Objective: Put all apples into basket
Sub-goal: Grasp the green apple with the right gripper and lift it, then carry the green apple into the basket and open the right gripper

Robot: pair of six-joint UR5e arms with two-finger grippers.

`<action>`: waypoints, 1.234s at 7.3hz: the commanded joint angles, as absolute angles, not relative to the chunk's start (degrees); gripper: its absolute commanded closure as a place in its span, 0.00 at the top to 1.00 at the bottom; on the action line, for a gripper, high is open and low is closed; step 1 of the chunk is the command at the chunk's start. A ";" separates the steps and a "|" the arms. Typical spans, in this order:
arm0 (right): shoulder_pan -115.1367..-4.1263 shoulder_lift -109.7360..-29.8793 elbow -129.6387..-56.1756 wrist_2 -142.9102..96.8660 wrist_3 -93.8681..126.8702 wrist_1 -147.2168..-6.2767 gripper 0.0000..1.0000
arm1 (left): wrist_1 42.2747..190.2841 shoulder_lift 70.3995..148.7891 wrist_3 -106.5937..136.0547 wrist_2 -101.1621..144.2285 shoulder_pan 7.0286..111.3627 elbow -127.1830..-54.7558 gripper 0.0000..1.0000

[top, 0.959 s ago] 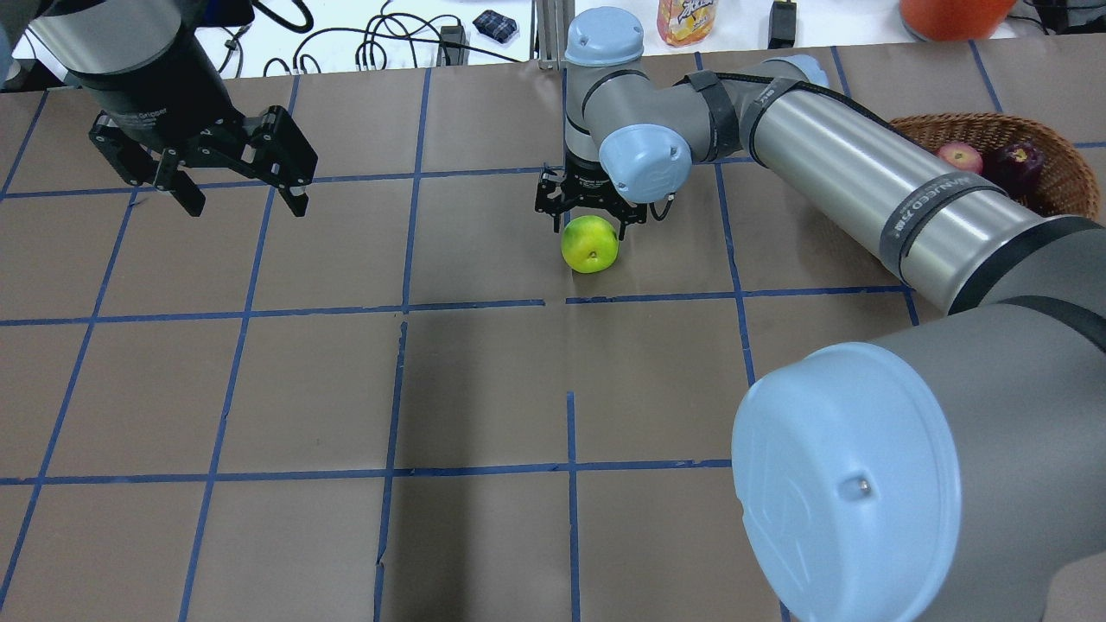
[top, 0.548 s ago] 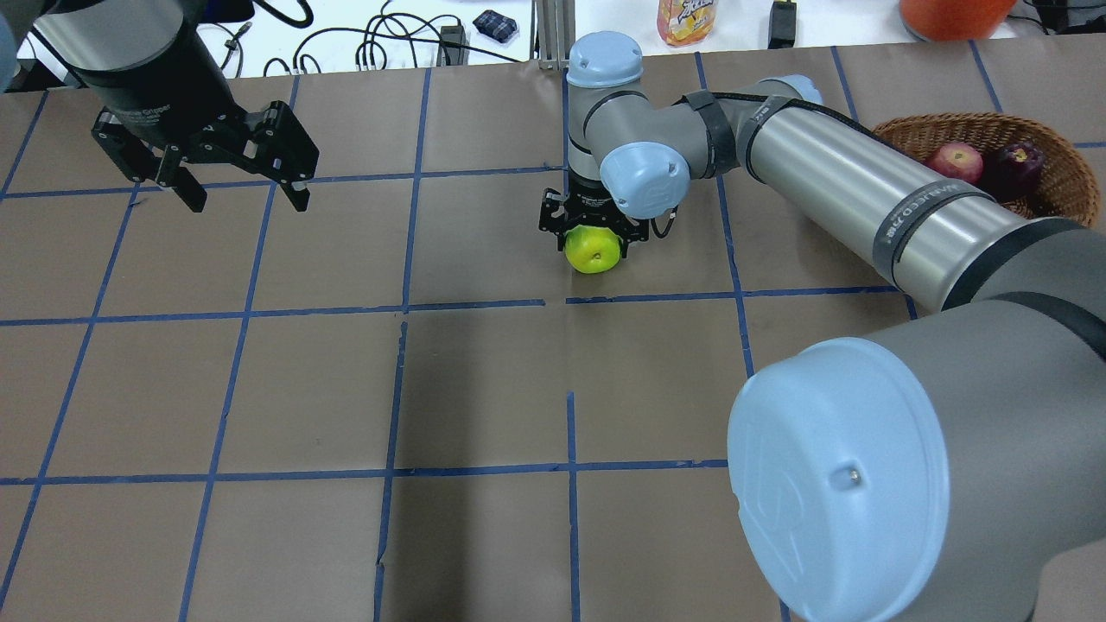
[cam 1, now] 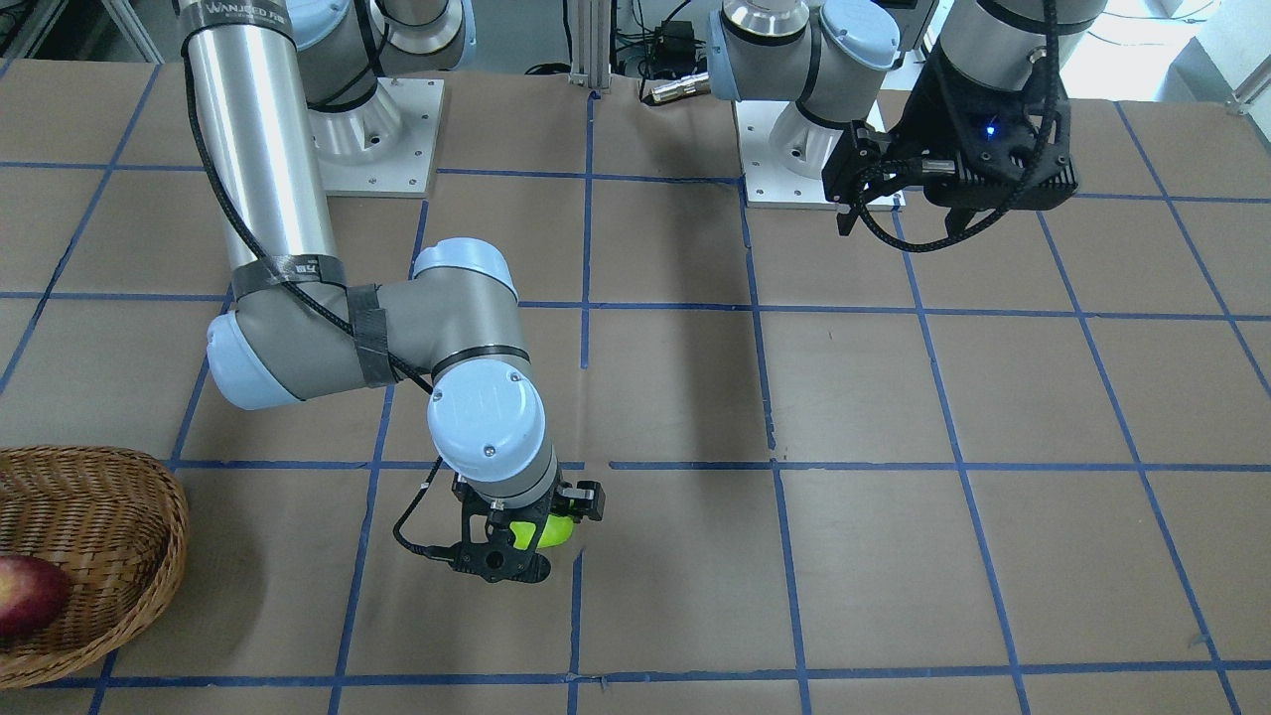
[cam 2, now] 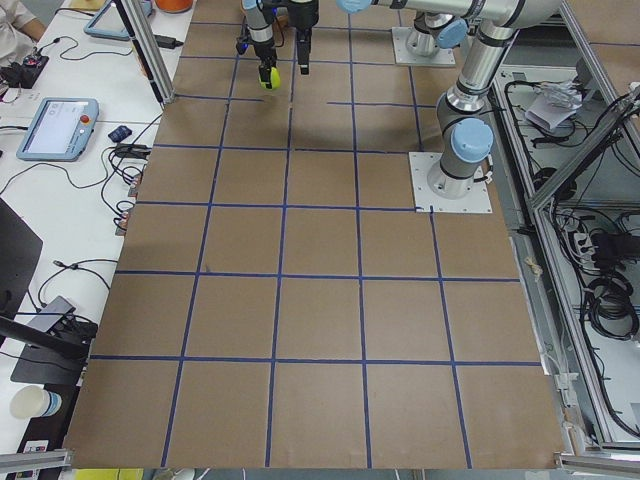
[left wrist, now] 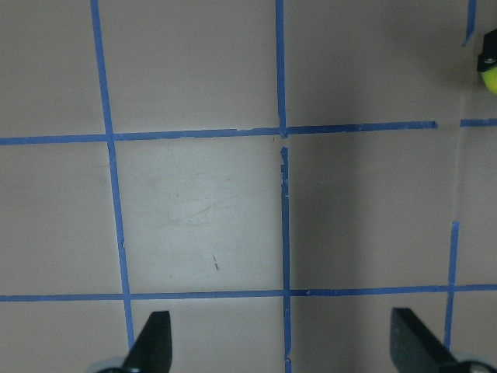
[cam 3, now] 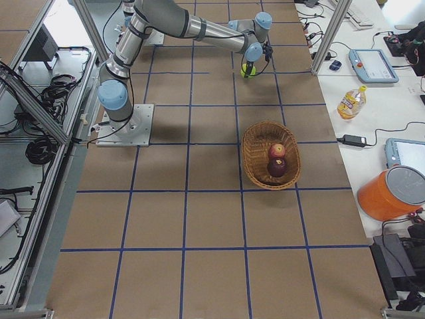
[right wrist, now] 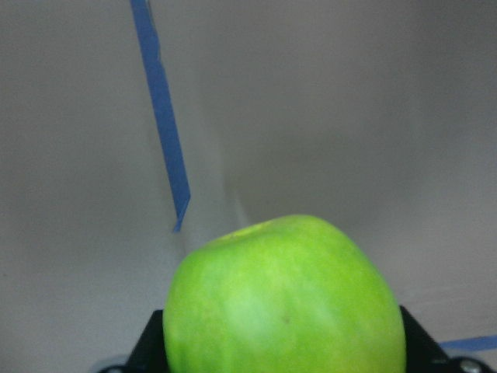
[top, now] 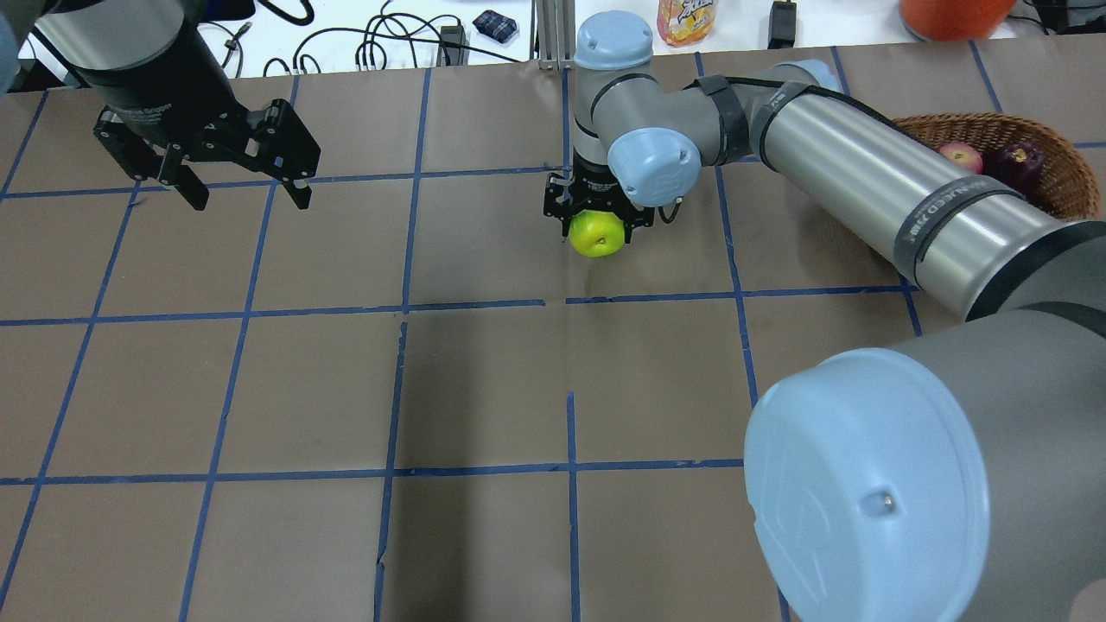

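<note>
Red apple (top: 961,156): lying inside the wicker basket (top: 985,123), close beside the dark one.
Maroon apple (top: 1017,164): resting in the same basket, partly hidden by the right arm in the overhead view and showing plainly from the right side.
Green apple (top: 596,234): sitting between the fingers of the right gripper (top: 596,226) near the middle of the table (top: 484,389), well apart from the basket. Seeming to hang just clear of the brown paper, though contact underneath being hard to rule out.
Right gripper: pointing straight down and clamping the green apple from both sides.
Left gripper (top: 249,194): hovering above the table's left part with fingers spread wide, carrying nothing.
Progress: judging two of the three apples as delivered and the third as grasped but not yet moved to the basket.
Remaining: carrying the green apple across to the basket, lowering it in beside the other two, then letting go.
</note>
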State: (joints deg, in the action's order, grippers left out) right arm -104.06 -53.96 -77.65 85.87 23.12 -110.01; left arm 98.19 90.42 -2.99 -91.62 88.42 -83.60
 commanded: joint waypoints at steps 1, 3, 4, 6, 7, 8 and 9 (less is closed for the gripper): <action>-95.25 -59.22 -74.81 87.53 18.13 -101.56 0.00 | 98.17 90.44 -2.99 -91.58 88.42 -83.58 1.00; -85.56 -61.87 -73.56 93.40 9.28 -99.93 0.00 | 98.00 90.44 -2.99 -91.50 88.42 -83.58 1.00; -80.73 -61.79 -73.56 95.52 0.18 -100.54 0.00 | 98.00 90.44 -2.99 -91.49 88.42 -83.58 1.00; -73.15 -60.83 -74.27 95.45 -6.48 -102.20 0.00 | 97.91 90.53 -2.99 -91.49 88.42 -83.50 1.00; -72.34 -58.99 -74.35 95.54 -7.55 -105.18 0.00 | 98.00 90.44 -2.99 -91.49 88.42 -83.50 1.00; -72.16 -57.15 -74.44 95.71 -7.56 -105.81 0.00 | 97.74 90.53 -2.99 -91.41 88.42 -83.50 1.00; -72.07 -55.82 -74.53 95.45 -6.60 -105.99 0.00 | 97.47 90.44 -2.99 -91.49 88.42 -83.50 1.00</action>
